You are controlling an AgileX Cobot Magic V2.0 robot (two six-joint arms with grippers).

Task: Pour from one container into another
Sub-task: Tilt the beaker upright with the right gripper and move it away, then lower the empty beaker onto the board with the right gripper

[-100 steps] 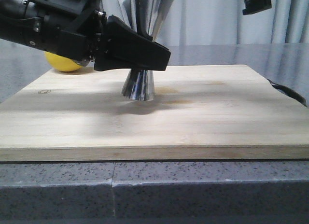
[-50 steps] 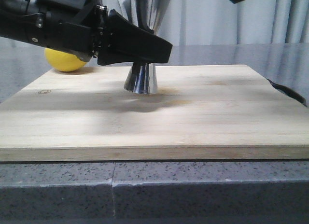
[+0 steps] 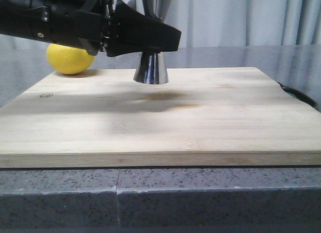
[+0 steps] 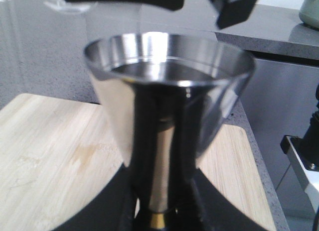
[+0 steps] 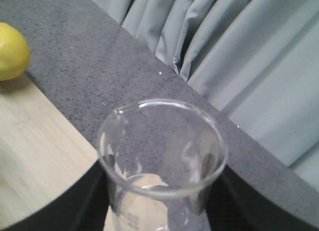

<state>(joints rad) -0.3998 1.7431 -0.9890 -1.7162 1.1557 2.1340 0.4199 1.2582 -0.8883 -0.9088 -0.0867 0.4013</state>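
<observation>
My front camera sits low, near table height, looking forward across the wooden board [image 3: 200, 117] toward the curtain [image 3: 241, 17]. My left wrist camera looks very closely onto the jigger [image 4: 167, 106]. My right wrist camera looks down over the beaker [image 5: 162, 156]. Front and right wrist views share the lemon [image 3: 70, 59].

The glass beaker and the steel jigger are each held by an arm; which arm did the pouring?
The right. Its gripper holds the beaker tilted, turning back upright after the pour. The left gripper holds the jigger above the wooden board, open cup up, so it probably only needed to hold steady.
</observation>
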